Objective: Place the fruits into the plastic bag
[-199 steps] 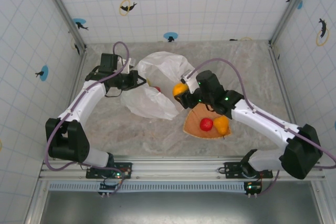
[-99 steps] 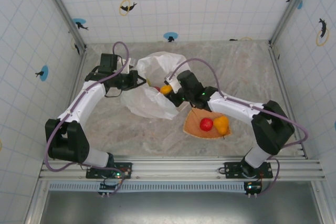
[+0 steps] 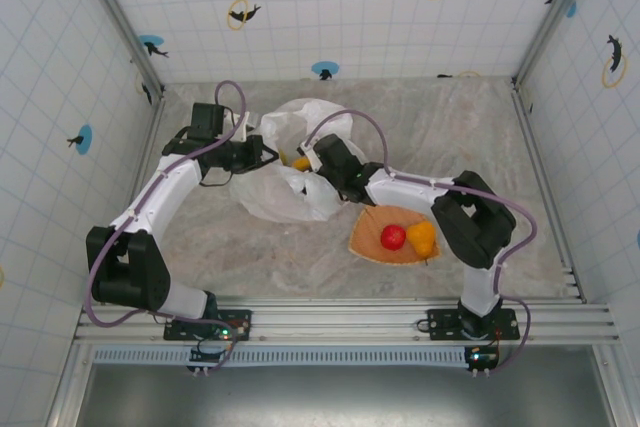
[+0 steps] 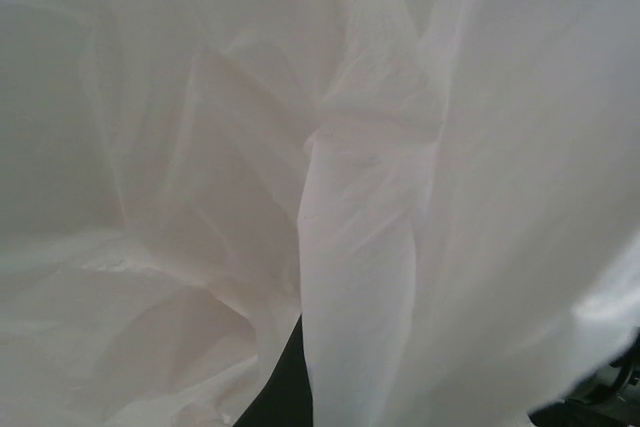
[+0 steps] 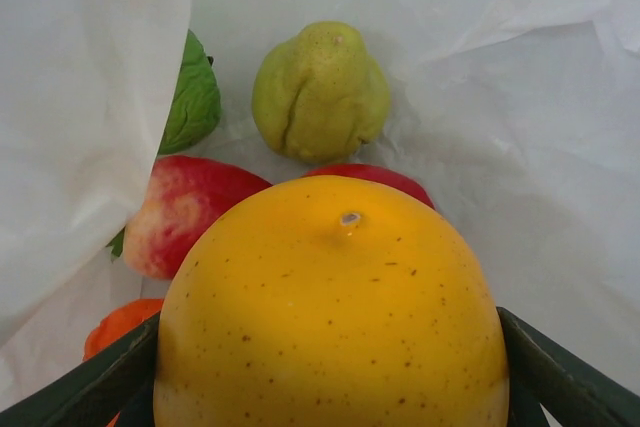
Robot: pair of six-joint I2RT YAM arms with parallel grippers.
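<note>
The plastic bag (image 3: pixel 290 197) lies crumpled at the table's middle left, with its mouth facing my right gripper. My left gripper (image 3: pixel 264 155) is shut on the bag's left rim, and folds of the bag (image 4: pixel 200 147) hang close in front of the left wrist camera. My right gripper (image 3: pixel 304 160) reaches into the bag's mouth, shut on a speckled orange fruit (image 5: pixel 330 317) between its dark fingers (image 5: pixel 565 377). Inside the bag (image 5: pixel 520 67) lie a green pear-like fruit (image 5: pixel 320 92), a red-pink fruit (image 5: pixel 185 212), a red fruit (image 5: pixel 385 177) and a small orange one (image 5: pixel 120 325).
A flat orange fan-shaped tray (image 3: pixel 368 242) lies right of the bag, holding a red fruit (image 3: pixel 393 236) and a yellow-orange fruit (image 3: pixel 422 237). Tiled walls close in the table on three sides. A green leaf (image 5: pixel 195 97) sits beside the fruits in the bag.
My right gripper has carried the orange fruit leftward from above the tray's corner into the bag's mouth. The left arm has held still.
</note>
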